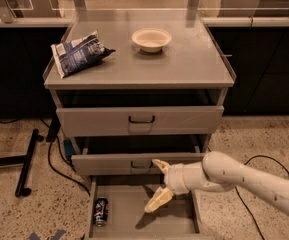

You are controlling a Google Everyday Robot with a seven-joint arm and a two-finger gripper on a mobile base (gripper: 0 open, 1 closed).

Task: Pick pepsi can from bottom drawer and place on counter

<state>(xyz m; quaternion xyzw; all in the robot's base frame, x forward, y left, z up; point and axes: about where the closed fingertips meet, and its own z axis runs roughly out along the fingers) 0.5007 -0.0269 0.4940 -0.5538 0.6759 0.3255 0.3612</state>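
Note:
The pepsi can (101,212) stands upright at the left edge of the open bottom drawer (179,222), dark blue with red and white marks. My gripper (157,183) hangs over the middle of that drawer, to the right of the can and well apart from it. Its two cream fingers are spread wide, one up near the middle drawer's front and one down over the drawer floor, and it holds nothing. The counter (194,61) is the grey metal top of the cabinet, above.
A blue-white chip bag (78,52) lies on the counter's left and a cream bowl (151,38) at its back centre. The middle drawer (134,162) and top drawer (139,120) stick out slightly above the bottom one. A black stand foot (24,163) and cables lie on the floor at left.

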